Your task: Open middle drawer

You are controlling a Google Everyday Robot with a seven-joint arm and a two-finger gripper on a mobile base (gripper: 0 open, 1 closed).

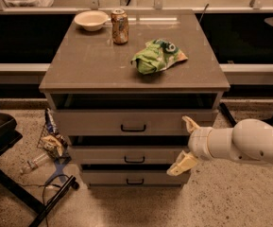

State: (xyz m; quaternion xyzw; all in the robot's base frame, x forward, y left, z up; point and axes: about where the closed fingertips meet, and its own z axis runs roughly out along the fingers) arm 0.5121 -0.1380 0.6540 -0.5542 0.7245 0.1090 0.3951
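At the right end of the drawer fronts, I see the gripper (185,144) hanging in front of the cabinet, jaws apart and stacked one above the other. Upper finger tip overlaps the right end of the top drawer (93,123); lower finger tip sits down by the dark gap under the middle drawer (103,155). The gripper is thus level with the middle drawer's right end, well to the right of its handle (134,160), and holds nothing. White arm (254,143) comes in from the right edge of my view. Middle drawer is the shallow front between the taller top drawer and the narrower bottom drawer (107,178), black loop handle at centre. A dark strip shows above its front; I cannot tell how far out it stands. On the brown surface (89,65): pale bowl (91,19) at the back left, drink can (120,26) upright just to the bowl's right, crumpled green bag (157,56) lying right of centre, apart from both. Floor left of the cabinet: wire basket (51,141) with wrappers, plastic bottle (32,163) lying beside it.
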